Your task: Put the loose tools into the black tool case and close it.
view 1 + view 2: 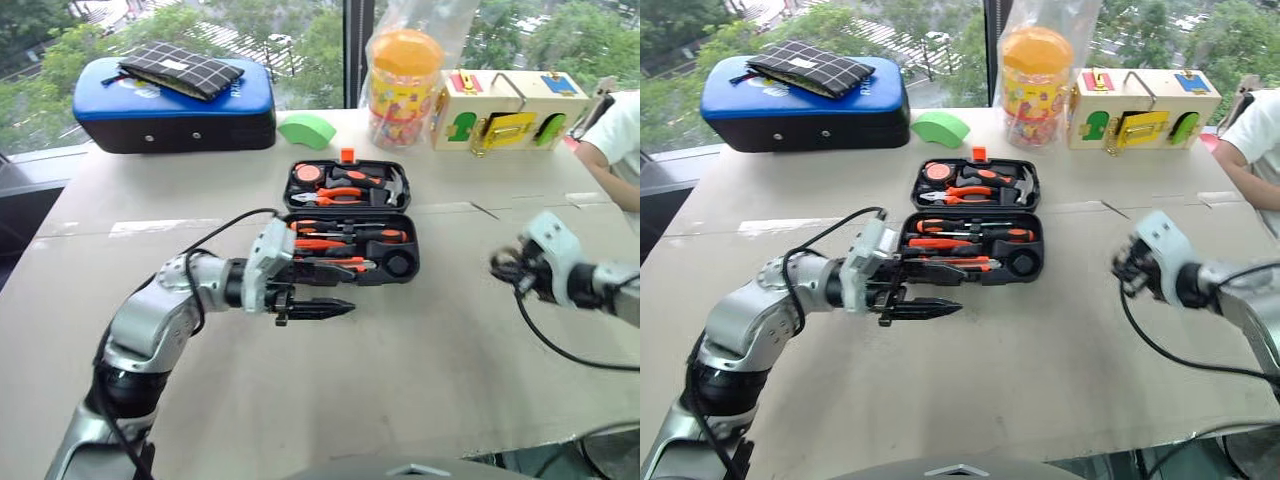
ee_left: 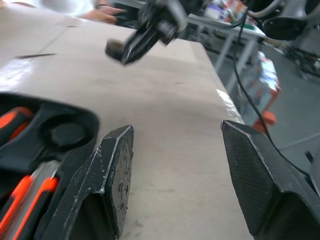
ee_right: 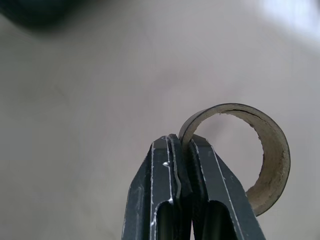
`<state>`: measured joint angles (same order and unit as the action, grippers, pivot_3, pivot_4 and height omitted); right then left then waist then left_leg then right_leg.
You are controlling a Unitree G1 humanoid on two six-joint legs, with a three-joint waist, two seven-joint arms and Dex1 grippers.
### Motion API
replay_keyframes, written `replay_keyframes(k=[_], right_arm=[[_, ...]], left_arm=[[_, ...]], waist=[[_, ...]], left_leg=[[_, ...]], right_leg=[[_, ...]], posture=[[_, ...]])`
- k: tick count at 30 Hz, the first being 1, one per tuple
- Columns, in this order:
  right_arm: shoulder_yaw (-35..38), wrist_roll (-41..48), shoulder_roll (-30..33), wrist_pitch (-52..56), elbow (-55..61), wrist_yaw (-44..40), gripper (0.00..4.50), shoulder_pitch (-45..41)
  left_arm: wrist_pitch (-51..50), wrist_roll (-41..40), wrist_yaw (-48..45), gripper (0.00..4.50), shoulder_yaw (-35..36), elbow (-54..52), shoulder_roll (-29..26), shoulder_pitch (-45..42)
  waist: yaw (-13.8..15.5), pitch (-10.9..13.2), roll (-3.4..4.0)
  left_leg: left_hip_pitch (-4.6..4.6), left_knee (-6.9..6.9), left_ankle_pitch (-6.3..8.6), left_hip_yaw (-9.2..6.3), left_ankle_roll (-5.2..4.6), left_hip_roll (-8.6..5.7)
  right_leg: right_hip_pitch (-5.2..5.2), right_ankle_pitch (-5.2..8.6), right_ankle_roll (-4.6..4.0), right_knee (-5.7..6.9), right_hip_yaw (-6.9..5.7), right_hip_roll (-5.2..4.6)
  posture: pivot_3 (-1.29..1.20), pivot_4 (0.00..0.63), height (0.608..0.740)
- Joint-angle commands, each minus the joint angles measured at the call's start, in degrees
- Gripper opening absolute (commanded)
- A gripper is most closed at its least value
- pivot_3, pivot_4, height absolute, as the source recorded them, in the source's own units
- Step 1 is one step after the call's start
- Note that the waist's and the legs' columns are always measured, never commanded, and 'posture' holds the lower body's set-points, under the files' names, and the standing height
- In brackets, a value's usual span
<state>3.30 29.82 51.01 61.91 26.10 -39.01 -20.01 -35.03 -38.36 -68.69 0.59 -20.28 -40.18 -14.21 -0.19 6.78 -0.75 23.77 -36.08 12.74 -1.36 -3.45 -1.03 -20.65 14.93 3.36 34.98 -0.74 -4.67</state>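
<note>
the small black moulded-plastic tool case [image 1: 347, 225] lies open in the middle of the pale table [image 1: 400, 360], with orange-and-black hand tools [image 1: 335, 240] seated in the recesses of its near half. the left gripper [image 1: 315, 309] hangs just in front of the case's near edge, its two black fingers spread wide around nothing. out to the right, well apart from the case, the right gripper [image 3: 182, 150] is pinched tight on the wall of a brown cardboard tape ring [image 3: 265, 150].
</note>
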Motion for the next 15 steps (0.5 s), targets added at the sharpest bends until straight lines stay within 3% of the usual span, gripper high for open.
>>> replay_keyframes(k=[1, 8, 15], right_arm=[[-7.2, -0.1, -3.8, 3.0, 1.1, 1.3, 0.05, -8.2], [-26.6, -5.2, -9.7, 3.3, -9.0, -3.8, 0.05, -22.5], [-33.6, -8.8, -11.6, 0.1, -16.6, -9.2, 0.05, -26.5]], left_arm=[[0.2, -2.1, 1.9, 2.77, 5.3, -3.9, -1.7, 4.9], [2.2, -1.9, 4.8, 2.77, 12.4, -7.6, -4.0, 14.7], [3.0, -2.7, 8.4, 2.77, 14.8, -12.0, -2.7, 21.4]], waist=[[-0.1, 0.0, -0.09], [0.4, 0.1, -0.11], [0.8, 0.1, -0.11]], left_leg=[[-0.01, 0.02, 0.0, -0.02, 0.01, 0.01], [0.06, 0.12, 0.01, 0.02, 0.04, -0.24], [0.08, 0.19, 0.16, 0.06, 0.26, -0.43]], right_leg=[[0.0, 0.0, -0.01, 0.0, -0.02, 0.0], [-0.07, -0.01, -0.05, -0.07, 0.01, -0.39], [-0.1, -0.01, -0.07, -0.11, 0.09, -0.58]], posture=[[0.0, 0.15, 0.74], [0.0, 0.15, 0.74], [0.0, 0.15, 0.74]])
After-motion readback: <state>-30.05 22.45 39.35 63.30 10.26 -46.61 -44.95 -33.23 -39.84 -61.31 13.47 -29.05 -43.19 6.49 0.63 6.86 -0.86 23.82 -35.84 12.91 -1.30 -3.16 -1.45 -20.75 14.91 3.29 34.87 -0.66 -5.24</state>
